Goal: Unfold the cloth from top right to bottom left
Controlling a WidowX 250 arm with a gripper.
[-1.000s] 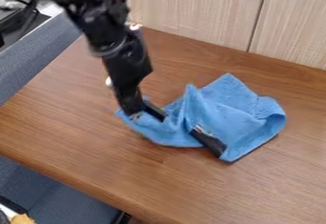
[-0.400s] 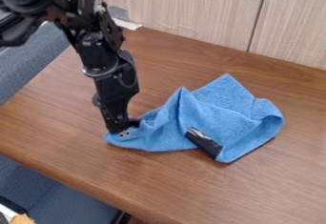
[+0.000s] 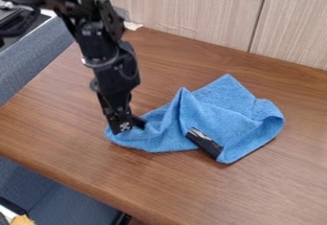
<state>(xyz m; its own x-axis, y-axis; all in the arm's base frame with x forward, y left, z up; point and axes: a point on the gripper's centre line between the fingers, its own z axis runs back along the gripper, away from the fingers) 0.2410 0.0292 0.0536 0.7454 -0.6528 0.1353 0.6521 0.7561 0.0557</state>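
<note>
Cloth [image 3: 220,114], blue and rumpled, right edge curled over.

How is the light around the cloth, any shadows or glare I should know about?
Camera view: soft light on the table; a thin dark shadow along the lower right edge of the blue cloth; pale glints on its black strip; the tool looks mostly dark.
</note>
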